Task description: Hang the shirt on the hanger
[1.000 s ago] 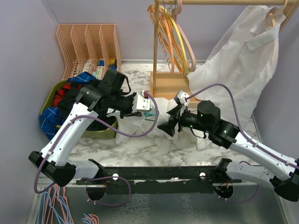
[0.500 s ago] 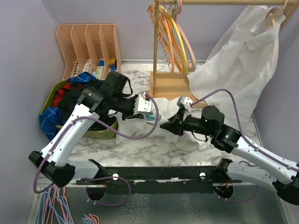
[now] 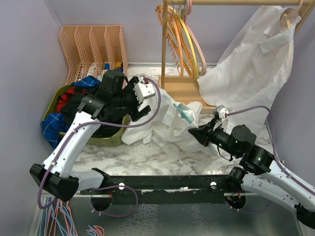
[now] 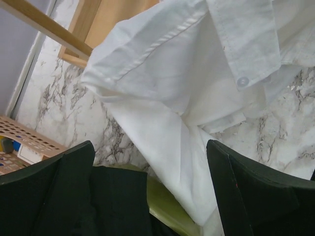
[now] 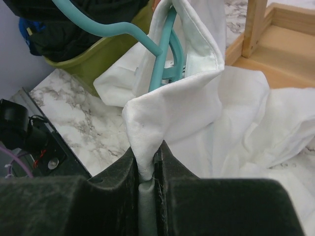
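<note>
Bearing: hanger (image 5: 160, 63) lies straight ahead of and just above the right tool (image 5: 147, 158); in the top view the hanger (image 3: 183, 112) shows up and to the left of that tool (image 3: 193, 131), its end held there through the cloth.
Long axis: the teal bar that shows runs away from the right tool, roughly in line with its reach. A second curved length sweeps off to the upper left in the right wrist view, and I cannot tell whether that is the hook.
Nearer arm: the right; the left tool (image 3: 132, 108) sits across the heap of cloth, over by the green bin (image 3: 113, 139).
Right tool: clenched on the hanger's arm, with the shirt's cloth over it.
Left tool: released, with its fingers spread wide and nothing between them; the shirt (image 4: 172, 98) lies beyond the left tool (image 4: 148, 145), apart from it.
Shirt, place: heaped on the marble surface (image 3: 162, 157) between the green bin and the wooden rack base (image 3: 179, 91), with one flap lifted towards the right tool.
Shirt, look: thin plain white cloth (image 3: 162, 123), crumpled and limp, with a stitched hem and a button showing in the left wrist view; cloth is wrapped round part of the hanger.
Judgement: the shoulder is only partly drawn over the bar, so the cloth probably needs pulling along the bar's line.
</note>
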Motion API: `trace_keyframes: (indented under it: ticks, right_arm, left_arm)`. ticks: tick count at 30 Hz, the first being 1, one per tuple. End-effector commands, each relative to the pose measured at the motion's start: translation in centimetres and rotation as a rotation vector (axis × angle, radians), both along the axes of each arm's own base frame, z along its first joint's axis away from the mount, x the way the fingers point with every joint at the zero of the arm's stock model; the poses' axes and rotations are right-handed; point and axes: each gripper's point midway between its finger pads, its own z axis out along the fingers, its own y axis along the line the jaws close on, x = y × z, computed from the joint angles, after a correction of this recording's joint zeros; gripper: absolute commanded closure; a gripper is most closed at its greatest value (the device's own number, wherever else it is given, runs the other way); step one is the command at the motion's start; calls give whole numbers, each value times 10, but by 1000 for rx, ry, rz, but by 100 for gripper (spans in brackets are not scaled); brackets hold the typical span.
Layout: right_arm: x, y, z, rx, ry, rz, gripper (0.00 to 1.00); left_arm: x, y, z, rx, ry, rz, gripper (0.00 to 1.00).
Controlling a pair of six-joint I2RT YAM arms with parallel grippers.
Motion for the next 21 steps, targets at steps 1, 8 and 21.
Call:
trace_keyframes:
  ticks: [1, 8, 21]
  right_arm:
    - [5, -24, 4, 90, 61, -145, 99]
    - [14, -55, -33, 51, 296, -407, 99]
    - [68, -76, 8, 229, 192, -728, 99]
  left_arm:
    - [24, 4, 32, -109, -26, 155, 1]
    - [32, 38, 98, -266, -23, 280, 1]
    - [0, 84, 121, -376, 14, 302, 1]
